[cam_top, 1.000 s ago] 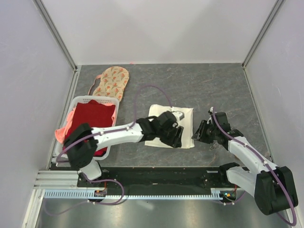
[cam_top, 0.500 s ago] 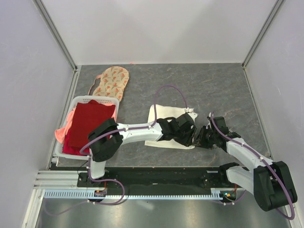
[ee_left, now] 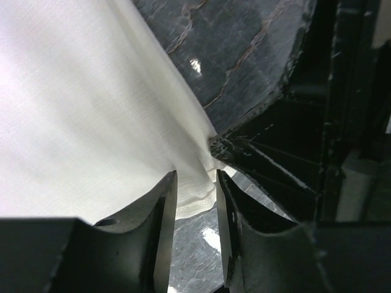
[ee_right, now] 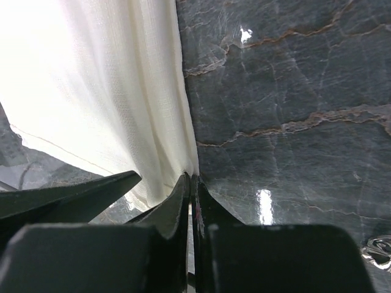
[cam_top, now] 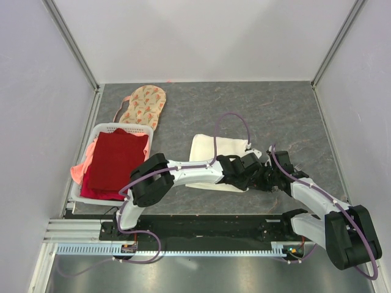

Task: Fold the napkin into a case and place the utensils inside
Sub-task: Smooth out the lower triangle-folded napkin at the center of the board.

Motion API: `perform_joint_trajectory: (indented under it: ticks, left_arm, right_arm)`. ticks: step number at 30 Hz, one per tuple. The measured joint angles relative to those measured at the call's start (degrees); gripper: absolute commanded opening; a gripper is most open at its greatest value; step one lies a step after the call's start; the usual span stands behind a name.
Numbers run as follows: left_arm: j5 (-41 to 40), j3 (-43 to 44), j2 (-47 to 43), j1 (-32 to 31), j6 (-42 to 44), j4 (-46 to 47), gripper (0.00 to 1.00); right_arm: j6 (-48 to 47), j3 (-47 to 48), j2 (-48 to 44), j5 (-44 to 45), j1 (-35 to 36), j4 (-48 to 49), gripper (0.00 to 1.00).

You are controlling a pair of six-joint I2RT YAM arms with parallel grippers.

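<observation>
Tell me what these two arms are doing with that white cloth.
Both arms work the near right corner of the napkin, which lies on the grey table. The right gripper is shut on the cloth's edge. The left gripper sits beside it, jaws open astride the same edge, not yet gripping.

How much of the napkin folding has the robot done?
Not much looks done: the napkin lies mostly flat, with no narrow case yet. In hand: the right gripper is pinched shut on the cloth's near right edge, and the left gripper straddles that same corner with its jaws open. Left: folding it into a case and putting the utensils in; I can't see them clearly here.
</observation>
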Motion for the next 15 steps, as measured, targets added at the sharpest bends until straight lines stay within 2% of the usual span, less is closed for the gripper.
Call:
perform_joint_trajectory:
  ticks: [5,8,11,12,13,15]
  left_arm:
    - [-2.43,0.63,0.11,-0.48,0.00,-2.38,0.35]
    - [-2.47,1.09,0.68,-0.48,0.00,-2.97,0.41]
    - [-1.95,1.36,1.18,-0.48,0.00,-3.21,0.42]
    - [-1.81,1.57,1.46,-0.48,0.00,-3.28,0.38]
    - [-1.57,1.77,1.68,-0.48,0.00,-3.30,0.12]
    - [-1.11,2.38,2.21,-0.46,0.35,-3.67,0.02]
  right_arm:
    - [0.24,-0.22,0.00,-0.24,0.00,0.44,0.01]
    - [0.33,-0.24,0.00,-0.28,0.00,0.48,0.01]
    - [0.33,-0.31,0.00,-0.33,0.00,0.61,0.00]
    - [0.33,-0.35,0.00,-0.37,0.00,0.72,0.00]
    - [0.33,-0.37,0.00,-0.44,0.00,0.81,0.00]
    - [0.33,-0.37,0.00,-0.52,0.00,0.85,0.00]
